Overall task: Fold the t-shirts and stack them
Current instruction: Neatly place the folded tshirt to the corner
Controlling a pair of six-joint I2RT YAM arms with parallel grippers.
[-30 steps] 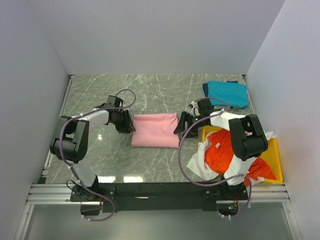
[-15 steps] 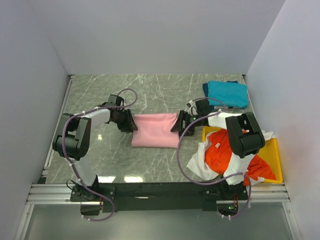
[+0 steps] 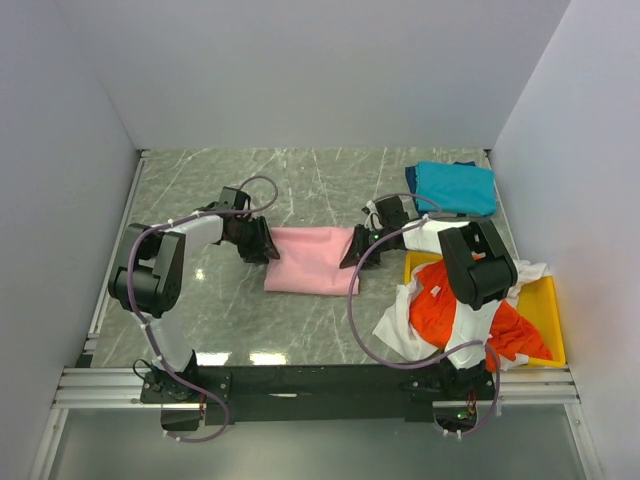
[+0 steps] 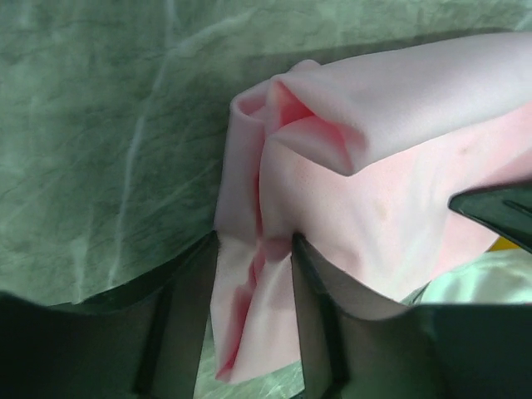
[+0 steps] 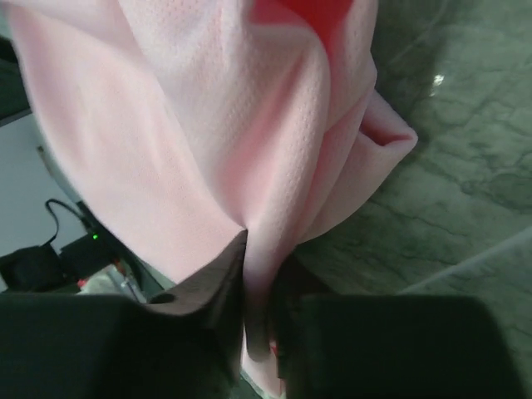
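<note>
A folded light pink t-shirt (image 3: 310,260) lies on the marble table between my two grippers. My left gripper (image 3: 262,247) is at its left edge; in the left wrist view the pink cloth (image 4: 374,191) fills the gap of the left gripper (image 4: 253,238), which is partly open around it. My right gripper (image 3: 352,250) is at the shirt's right edge; in the right wrist view a fold of the pink cloth (image 5: 208,125) is pinched in the right gripper (image 5: 264,249). A folded teal-blue t-shirt (image 3: 455,187) lies at the back right. An orange-red t-shirt (image 3: 440,300) and a white one (image 3: 400,325) are heaped at the right.
A yellow tray (image 3: 548,310) under the heap sits by the right wall. White walls close in the table on three sides. The arms' bases and a metal rail (image 3: 300,380) run along the near edge.
My right gripper has moved left onto the pink shirt's right edge and closed on the cloth. The left gripper has shifted slightly to the right.
</note>
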